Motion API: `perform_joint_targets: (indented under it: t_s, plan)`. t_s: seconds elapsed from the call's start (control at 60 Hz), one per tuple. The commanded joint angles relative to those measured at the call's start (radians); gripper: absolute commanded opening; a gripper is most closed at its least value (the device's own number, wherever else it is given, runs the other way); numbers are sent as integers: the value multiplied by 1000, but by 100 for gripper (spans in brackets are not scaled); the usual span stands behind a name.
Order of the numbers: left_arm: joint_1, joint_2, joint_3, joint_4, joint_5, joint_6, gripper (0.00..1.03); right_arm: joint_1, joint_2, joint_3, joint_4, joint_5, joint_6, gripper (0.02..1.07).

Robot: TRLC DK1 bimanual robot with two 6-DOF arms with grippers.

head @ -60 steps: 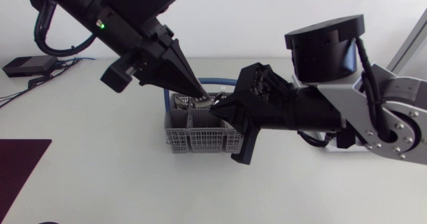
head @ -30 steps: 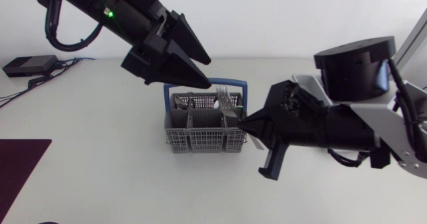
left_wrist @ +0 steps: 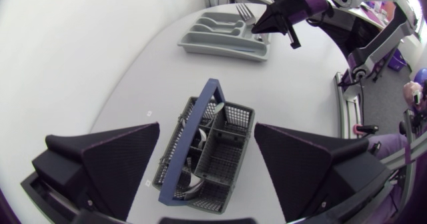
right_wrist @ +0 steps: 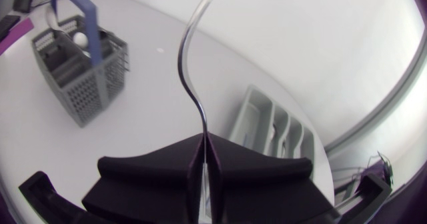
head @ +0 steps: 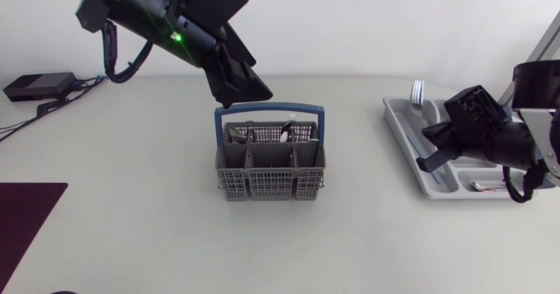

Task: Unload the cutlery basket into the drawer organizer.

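Note:
The grey cutlery basket (head: 271, 167) with a blue handle (head: 269, 109) stands mid-table, several pieces of cutlery (head: 271, 134) in its back compartments. Up behind the basket hangs my left gripper (head: 248, 99), open and empty; in the left wrist view the basket (left_wrist: 220, 147) lies below and between its wide-apart fingers (left_wrist: 120, 164). My right gripper (head: 428, 136) is shut on a metal fork (head: 417, 90) over the near end of the grey drawer organizer (head: 411, 141). The right wrist view has the fork's stem (right_wrist: 192, 77) rising from that gripper (right_wrist: 203, 147).
A black box with cables (head: 35, 86) sits at the far left. A dark maroon mat (head: 22, 215) covers the near left corner. The organizer (right_wrist: 273, 127) lies well apart from the basket (right_wrist: 80, 64), with bare table between them.
My left gripper opened and moved away from the basket toward the back. My right arm took the fork from my left gripper above the basket and carried it right, over the organizer.

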Motion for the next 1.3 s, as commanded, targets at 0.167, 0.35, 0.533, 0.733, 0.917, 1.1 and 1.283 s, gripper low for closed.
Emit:
perform_joint_targets:
  t_s: [0.167,0.35,0.533,0.733,0.917,1.1,1.283]
  plan:
    - [3,-79,-112,89,-97,-46,99,-194,310,169,109,90,11,8]
    - [9,-116,-170,155,-152,-58,99,-243,498,295,184,182,45,8]
    - [11,-139,-196,156,-177,-69,99,-273,672,429,226,258,69,8]
    - [0,-153,-223,166,-207,-80,99,-277,837,579,243,331,85,8]
    - [-25,-162,-230,167,-243,-86,99,-260,909,679,231,379,97,8]
    - [-28,-165,-230,167,-252,-88,99,-243,973,777,181,434,122,8]
    - [-40,-168,-235,167,-266,-89,99,-224,1048,854,137,492,152,8]
